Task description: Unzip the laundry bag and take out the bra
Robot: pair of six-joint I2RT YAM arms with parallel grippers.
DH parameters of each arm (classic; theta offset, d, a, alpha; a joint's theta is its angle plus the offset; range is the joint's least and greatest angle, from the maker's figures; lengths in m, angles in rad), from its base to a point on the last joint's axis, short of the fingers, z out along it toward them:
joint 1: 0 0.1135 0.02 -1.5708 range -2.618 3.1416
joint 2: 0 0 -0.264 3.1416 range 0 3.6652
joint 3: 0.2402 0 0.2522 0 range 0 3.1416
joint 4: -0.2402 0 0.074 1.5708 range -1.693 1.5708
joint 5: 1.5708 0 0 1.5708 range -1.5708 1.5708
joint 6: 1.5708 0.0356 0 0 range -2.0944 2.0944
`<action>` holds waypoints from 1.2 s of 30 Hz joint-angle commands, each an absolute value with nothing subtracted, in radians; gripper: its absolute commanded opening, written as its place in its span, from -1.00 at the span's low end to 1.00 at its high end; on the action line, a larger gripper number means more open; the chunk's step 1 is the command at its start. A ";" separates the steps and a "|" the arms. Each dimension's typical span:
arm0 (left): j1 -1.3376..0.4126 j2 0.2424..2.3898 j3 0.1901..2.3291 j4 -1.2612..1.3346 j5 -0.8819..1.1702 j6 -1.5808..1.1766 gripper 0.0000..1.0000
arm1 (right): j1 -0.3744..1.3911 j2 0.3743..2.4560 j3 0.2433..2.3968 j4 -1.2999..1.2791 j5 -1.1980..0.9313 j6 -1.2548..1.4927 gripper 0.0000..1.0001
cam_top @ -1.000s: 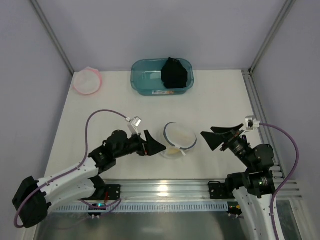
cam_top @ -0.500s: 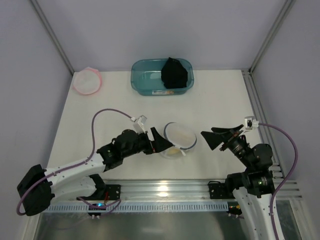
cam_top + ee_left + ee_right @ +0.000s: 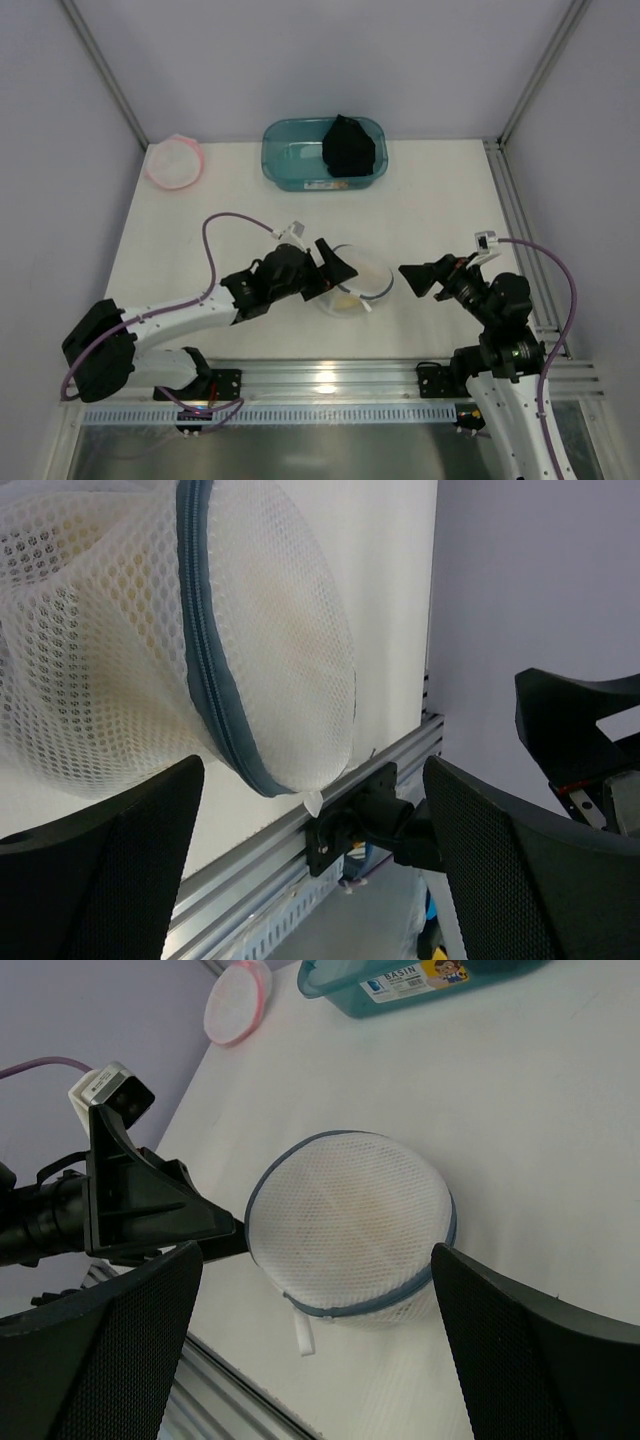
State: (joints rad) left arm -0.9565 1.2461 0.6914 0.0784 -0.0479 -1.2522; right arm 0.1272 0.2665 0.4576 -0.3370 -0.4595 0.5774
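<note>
Two round mesh bags here: a pink-rimmed one [image 3: 174,163] and the white drum-shaped laundry bag [image 3: 360,277], grey-blue rim zipped shut. Both arms' jaws are wide open, empty.

We see white shells on the long links of the left arm [image 3: 170,325] and right arm [image 3: 512,425], with black joints and black base blocks. The left gripper [image 3: 345,268] and right gripper [image 3: 410,278] are black, and their broad fingers [image 3: 100,1360] have a fine dotted texture. The left cable [image 3: 215,228] and right cable [image 3: 565,285] are purple. The left camera [image 3: 291,232] and right camera [image 3: 484,240] are small pale boxes.
</note>
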 commanded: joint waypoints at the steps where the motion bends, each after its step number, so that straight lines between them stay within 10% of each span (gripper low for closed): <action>1: -0.963 1.284 0.742 0.015 -0.106 -1.279 0.80 | 0.129 0.256 0.466 -0.365 -0.446 0.543 0.99; 6: -0.963 1.367 0.761 0.075 -0.071 -1.302 0.36 | 0.129 0.255 0.466 -0.379 -0.437 0.542 0.99; 10: -0.960 1.413 0.756 0.126 -0.060 -1.324 -1.00 | 0.129 0.268 0.468 -0.414 -0.445 0.519 0.99; 15: -0.962 1.407 0.730 0.178 -0.087 -1.347 -1.00 | 0.129 0.349 0.465 -0.472 -0.515 0.473 0.68; 20: -0.962 1.388 0.713 0.186 -0.101 -1.362 -1.00 | 0.159 0.440 0.434 -0.482 -0.601 0.449 -0.33; 26: -0.962 1.391 0.703 0.202 -0.103 -1.379 -1.00 | 0.349 0.491 0.407 -0.408 -0.502 0.512 -0.40; 31: -0.962 1.376 0.699 0.210 -0.104 -1.394 -1.00 | 0.524 0.560 0.396 -0.348 -0.324 0.543 0.10; 36: -0.960 1.348 0.686 0.206 -0.104 -1.407 -1.00 | 0.601 0.626 0.387 -0.310 -0.145 0.554 0.15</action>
